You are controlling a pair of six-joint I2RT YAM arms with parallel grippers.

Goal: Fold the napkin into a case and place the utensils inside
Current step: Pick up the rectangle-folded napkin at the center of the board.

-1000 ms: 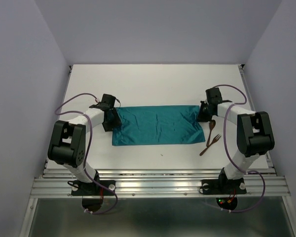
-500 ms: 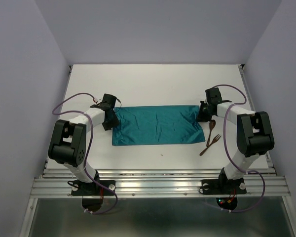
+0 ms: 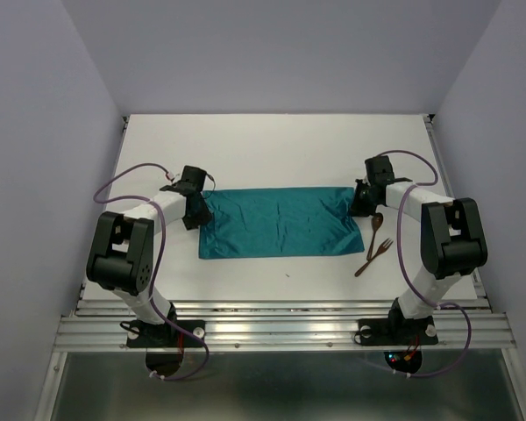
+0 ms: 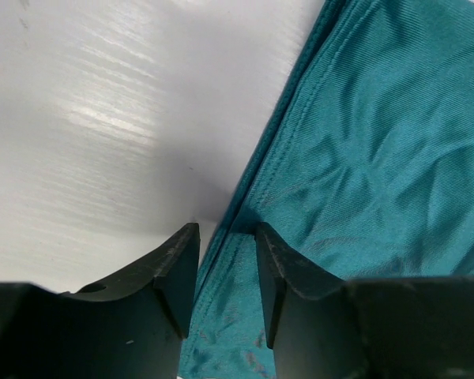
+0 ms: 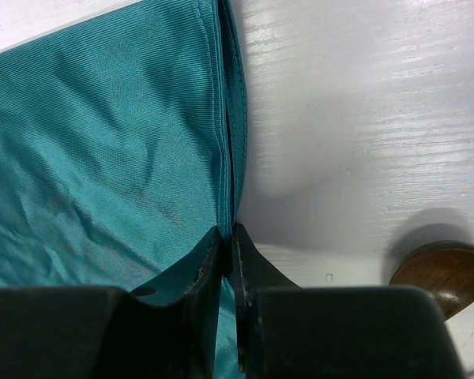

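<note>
**A:** From above, where is everything?
**B:** The teal napkin (image 3: 279, 222) lies flat as a wide rectangle in the middle of the desk (image 3: 272, 149). The left end effector (image 3: 195, 213) is at its left edge and the right end effector (image 3: 361, 203) at its far right corner. A brown spoon (image 3: 374, 232) and fork (image 3: 374, 256) lie on the bare desk near the right edge.
**A:** And the left wrist view?
**B:** The fingers (image 4: 174, 260) stand apart, straddling the napkin's layered hem. Cloth lies in the gap, unpinched.
**A:** The right wrist?
**B:** There the fingers are pressed together, clamped on the napkin's doubled edge. The spoon's bowl lies near, clear of the cloth.
</note>
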